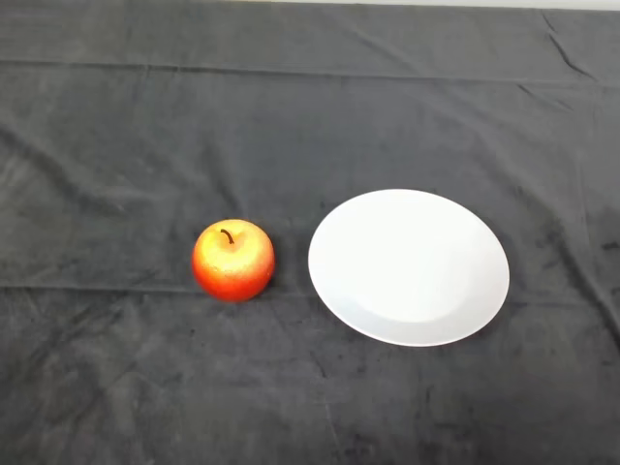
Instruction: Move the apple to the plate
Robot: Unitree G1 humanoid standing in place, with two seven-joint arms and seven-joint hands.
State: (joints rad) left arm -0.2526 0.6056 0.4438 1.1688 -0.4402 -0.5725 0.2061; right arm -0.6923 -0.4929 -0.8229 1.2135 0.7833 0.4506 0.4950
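Observation:
A red and yellow apple (pixel 232 260) with a dark stem stands upright on the dark cloth, left of centre. A white round plate (pixel 409 266) lies on the cloth just to its right, a small gap apart from the apple. The plate holds nothing.
The dark cloth (pixel 145 126) covers the whole table, with creases and folds running across it at the back and through the middle.

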